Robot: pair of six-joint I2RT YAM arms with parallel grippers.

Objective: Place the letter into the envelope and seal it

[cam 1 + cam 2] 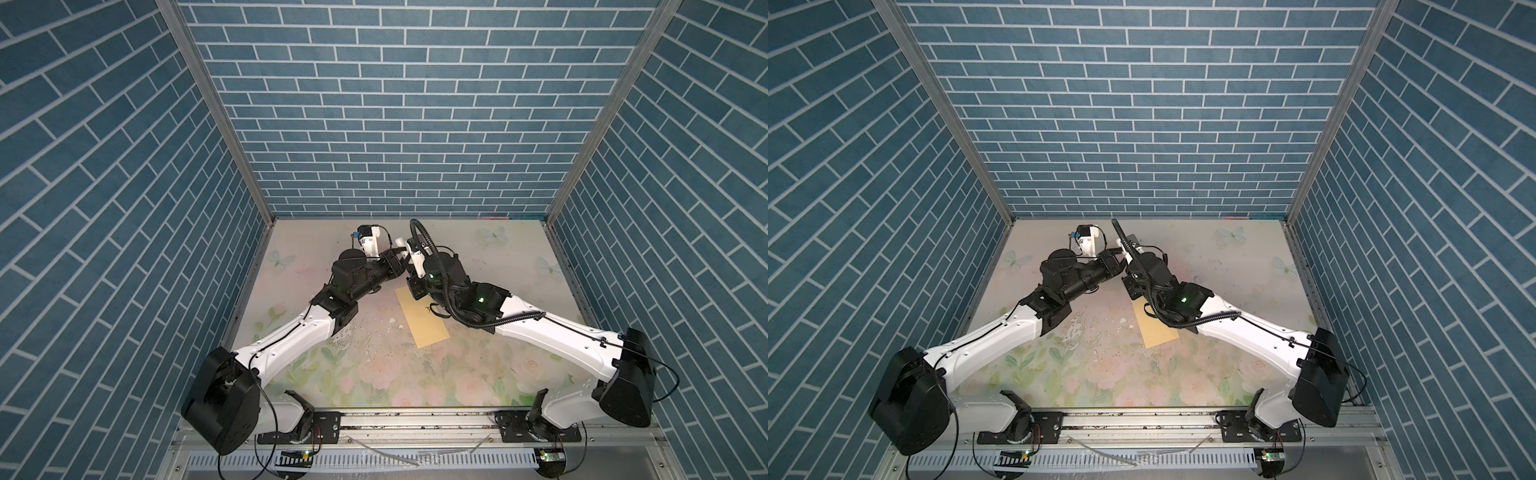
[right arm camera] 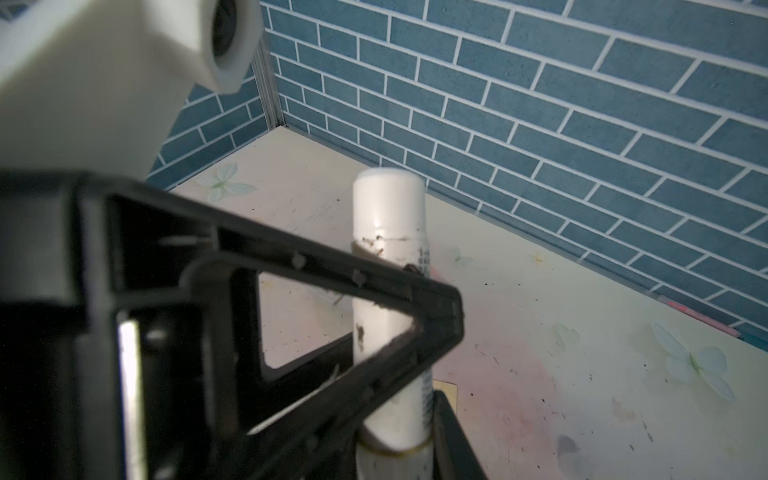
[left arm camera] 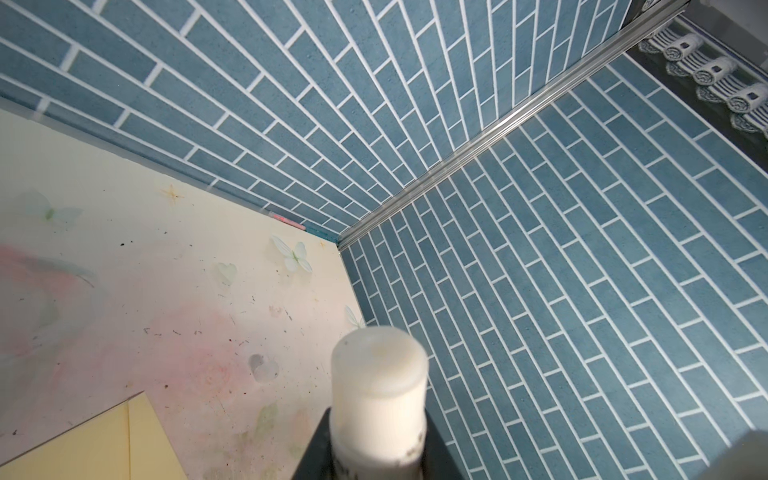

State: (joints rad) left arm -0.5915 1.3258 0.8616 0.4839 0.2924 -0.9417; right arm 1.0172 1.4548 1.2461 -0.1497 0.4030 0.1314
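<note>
The yellow-tan envelope [image 1: 422,318] [image 1: 1156,328] lies flat mid-table, its far end under the right arm. A corner of the envelope [image 3: 83,449] shows in the left wrist view. The letter shows in no view. Above the envelope's far end both grippers meet on a white glue stick [image 1: 400,242]. My left gripper [image 1: 400,252] [image 3: 378,432] is shut on the glue stick [image 3: 380,374], whose round end points at the camera. My right gripper [image 1: 410,254] [image 2: 395,453] is shut on the base of the glue stick [image 2: 388,208]. A left finger [image 2: 440,307] crosses the stick's middle.
Blue brick walls [image 1: 395,124] close in the back and both sides. The floral table top [image 1: 374,374] carries small white scraps [image 1: 390,320] left of the envelope. A metal rail [image 1: 415,419] runs along the front edge between the arm bases.
</note>
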